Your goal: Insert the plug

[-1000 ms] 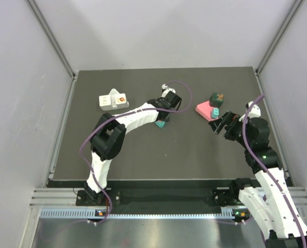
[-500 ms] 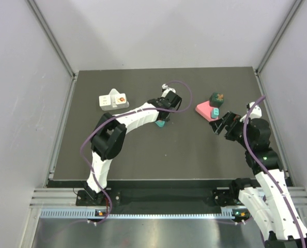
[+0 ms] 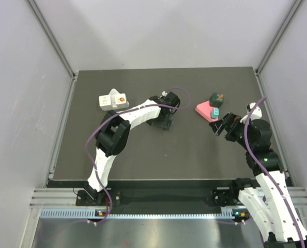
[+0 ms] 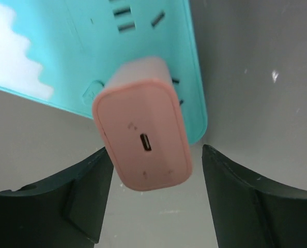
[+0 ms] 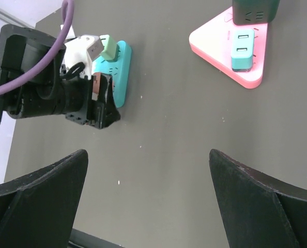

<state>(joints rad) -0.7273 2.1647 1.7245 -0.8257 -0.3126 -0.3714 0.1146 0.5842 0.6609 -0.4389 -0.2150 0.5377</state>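
**Me:** Left gripper (image 4: 156, 150) of mine hangs over the teal power strip (image 4: 91, 36), jaws parted and clamping nothing.

**Visitor:** And the pink plug (image 4: 143, 129)?

**Me:** Straight ahead between my two fingers (image 4: 246, 201), at 12 o'clock in the wrist view. It stands on the strip's face with its small port toward the camera. Its pins are hidden, so I cannot tell how deep it sits. The finger at 3 o'clock stands clear of it. The one at 9 o'clock is just beside its edge, and I cannot say whether they touch.

**Visitor:** Where is all that on the table (image 3: 143, 150)?

**Me:** Seen from above, near the middle, with the strip almost wholly hidden under my wrist.

**Visitor:** Your other arm?

**Me:** My right gripper (image 3: 220, 125) sits at 3 o'clock from the left one, well apart. Its jaws are spread wide and empty, and a pink triangular strip (image 3: 202, 109) lies near it at 11 o'clock.
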